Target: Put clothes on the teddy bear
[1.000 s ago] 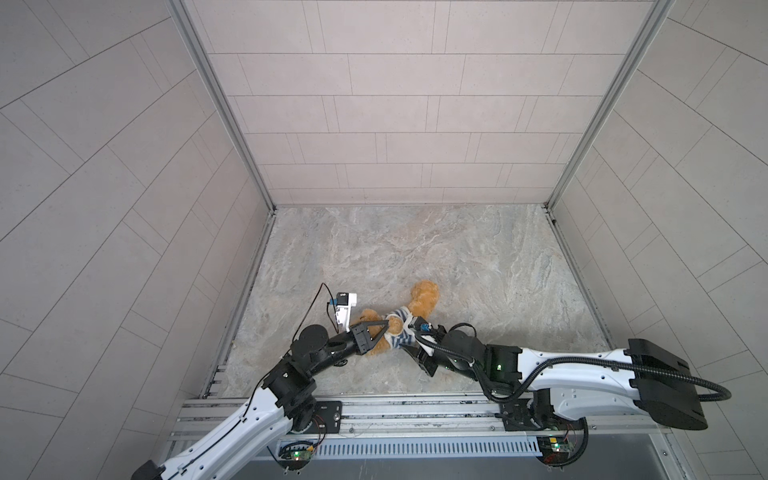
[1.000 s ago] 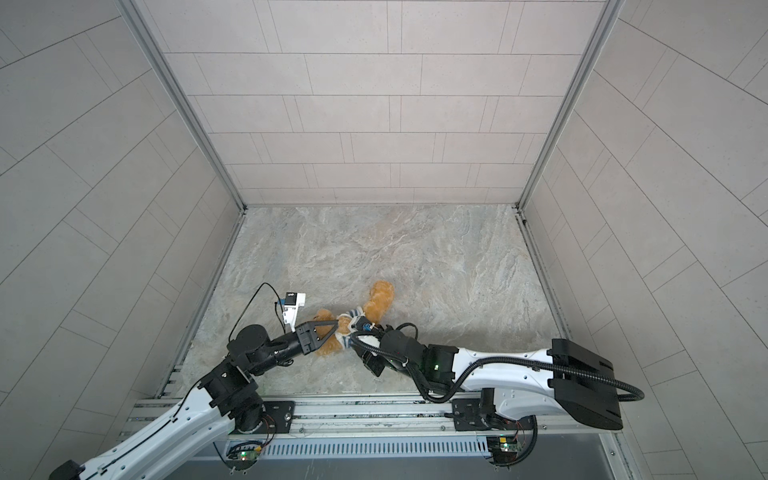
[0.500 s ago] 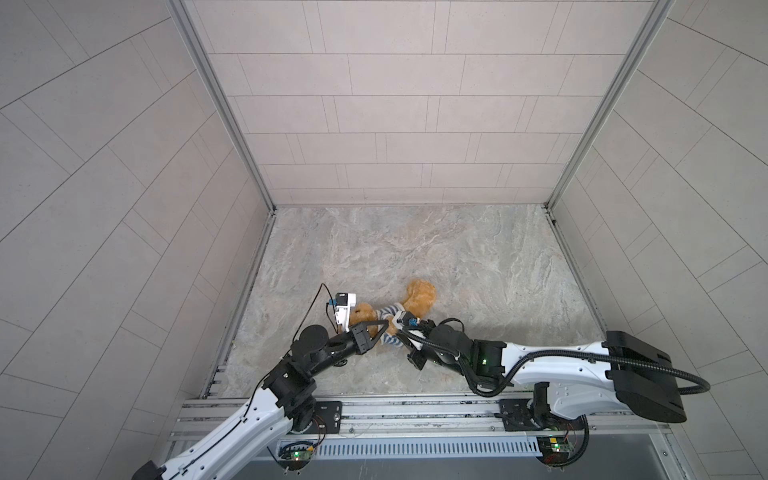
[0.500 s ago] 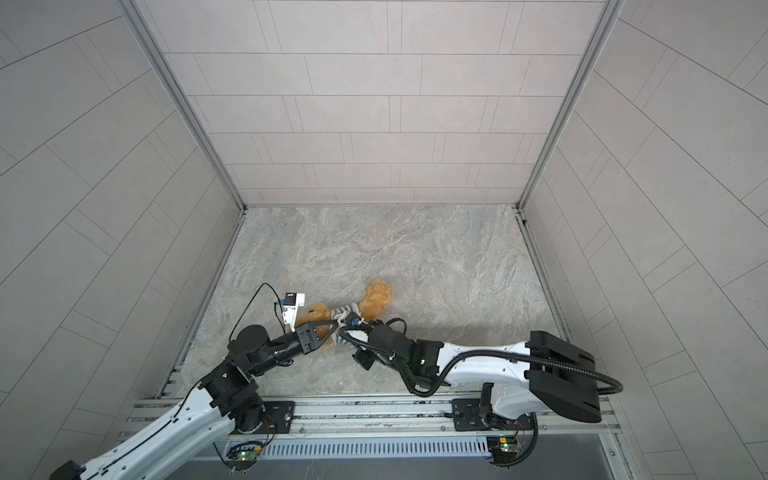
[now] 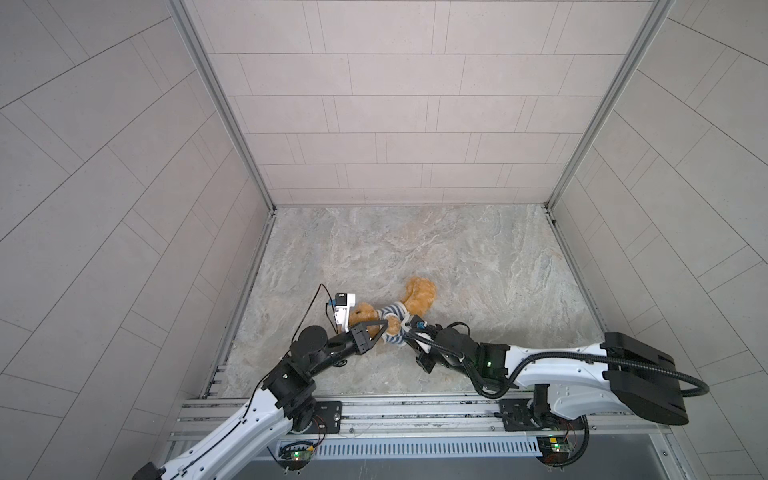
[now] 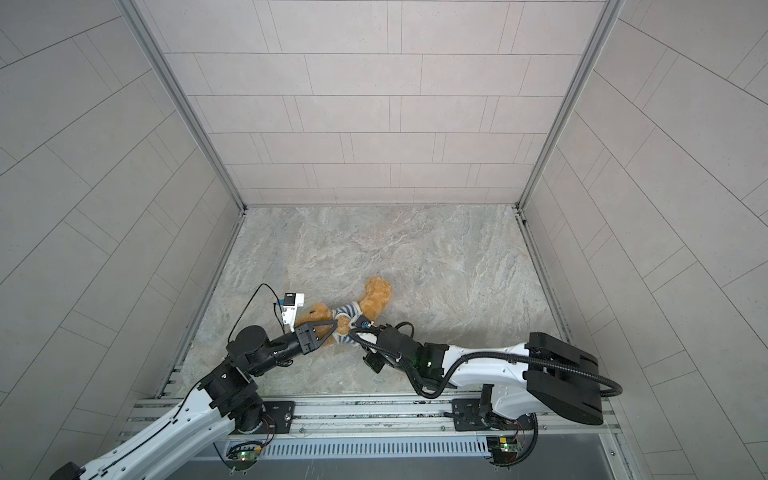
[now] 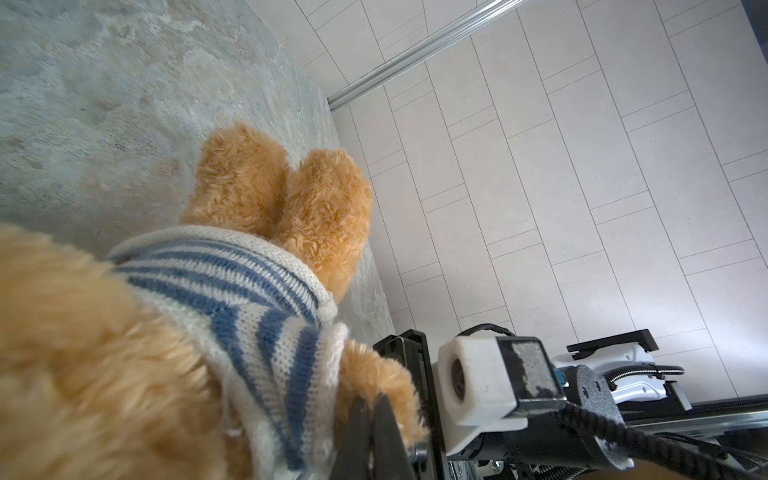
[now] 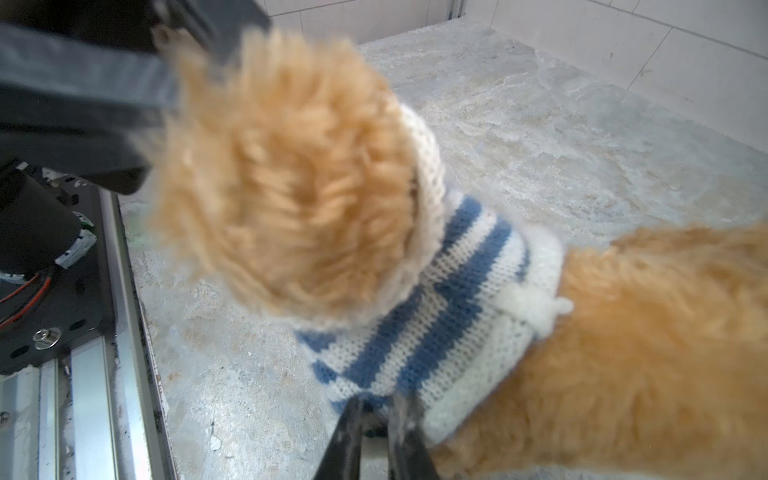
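Both arms reach in low from the bottom edge in both top views, elbows bent, their tips close together just below mid-frame. The left gripper [image 5: 383,326] lies nearly level, jaws pressed shut on a paw of the teddy bear [image 5: 419,297]. The right gripper [image 8: 376,415] points toward frame left, fingers nearly together with a slim gap.

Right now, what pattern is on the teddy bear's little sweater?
The sweater has blue-and-white stripes with white trim, clearest in the right wrist view.

Bright even light, soft shadows, wide-angle bending at edges, teddy bear [image 8: 291,166] blurred
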`<action>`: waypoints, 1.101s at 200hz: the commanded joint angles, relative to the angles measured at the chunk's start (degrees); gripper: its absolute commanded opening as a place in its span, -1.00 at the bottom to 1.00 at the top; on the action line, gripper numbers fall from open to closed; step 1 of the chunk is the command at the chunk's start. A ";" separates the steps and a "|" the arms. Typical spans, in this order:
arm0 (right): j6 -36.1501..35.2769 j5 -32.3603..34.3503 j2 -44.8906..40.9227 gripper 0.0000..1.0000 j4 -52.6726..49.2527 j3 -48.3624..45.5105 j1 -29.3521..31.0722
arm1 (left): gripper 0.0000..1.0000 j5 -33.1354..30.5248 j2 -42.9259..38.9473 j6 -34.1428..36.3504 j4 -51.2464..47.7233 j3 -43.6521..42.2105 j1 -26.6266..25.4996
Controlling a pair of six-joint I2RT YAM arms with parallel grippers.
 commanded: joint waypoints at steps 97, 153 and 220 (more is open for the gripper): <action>-0.34 -10.20 -5.09 0.34 -12.62 9.57 -11.96 | -1.00 0.19 1.22 6.74 -1.86 2.07 -0.16; -2.99 -21.05 -3.52 0.34 -12.57 10.00 -12.73 | -1.00 -1.76 -1.63 10.83 -15.05 2.73 -0.65; -9.44 -23.86 -4.58 0.32 -14.85 11.79 -7.59 | -1.00 -2.01 0.78 13.01 -13.62 4.69 -3.21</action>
